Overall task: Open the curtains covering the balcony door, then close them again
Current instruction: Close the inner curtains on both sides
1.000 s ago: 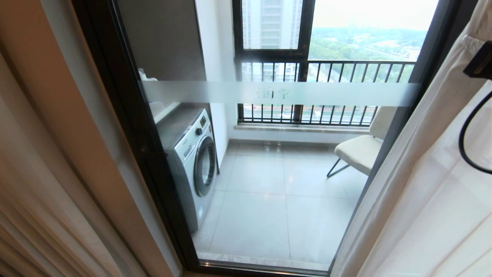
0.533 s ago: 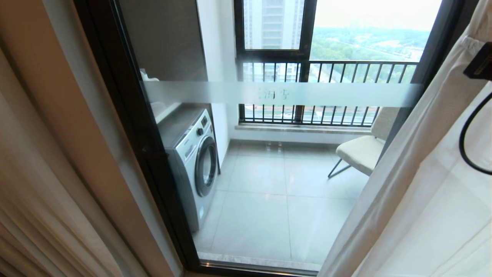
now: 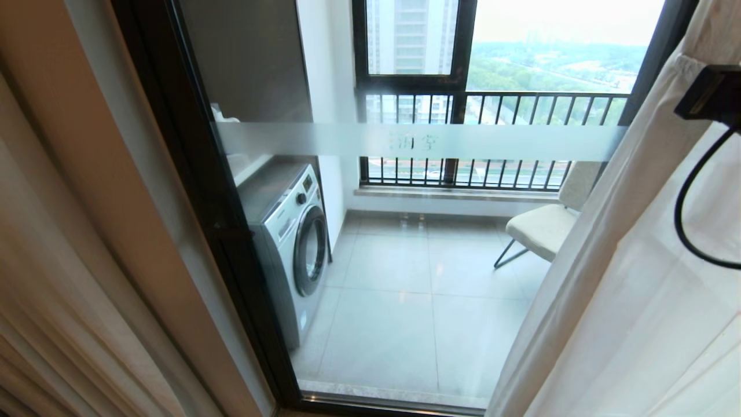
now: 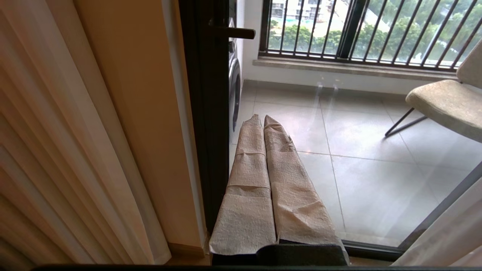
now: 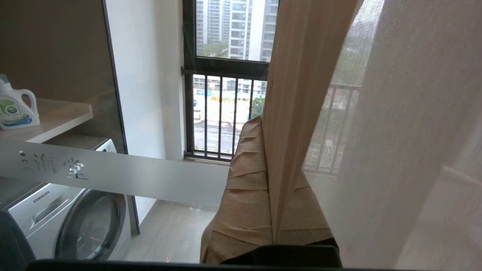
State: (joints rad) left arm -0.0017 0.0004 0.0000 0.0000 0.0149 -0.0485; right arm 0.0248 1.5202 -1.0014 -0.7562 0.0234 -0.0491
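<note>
The right gripper is pinching the leading edge of the white sheer between its paper-wrapped fingers, jaws closed on the fabric. In the head view only part of that arm's black body and a looping cable are showing, at the upper right edge of the frame against the sheer. The left gripper is hanging idle with its fingers pressed together on nothing, low in front of the door frame.

The balcony door is filling the middle of the head view, mostly uncovered; the curtains are standing at both sides, the beige drape at lower left and the sheer at right.

To do this step well, I judge the arm should be drawing the fabric sideways along the rail's line, steadily and not downward (a thin weave like this would slip or snag under a jerk).

The sheer is gauzy and see-through, hanging in soft loose folds. The drape is thick, opaque and sharply pleated. The door is smooth glass in black metal, crossed by a frosted stripe with small characters.
</note>
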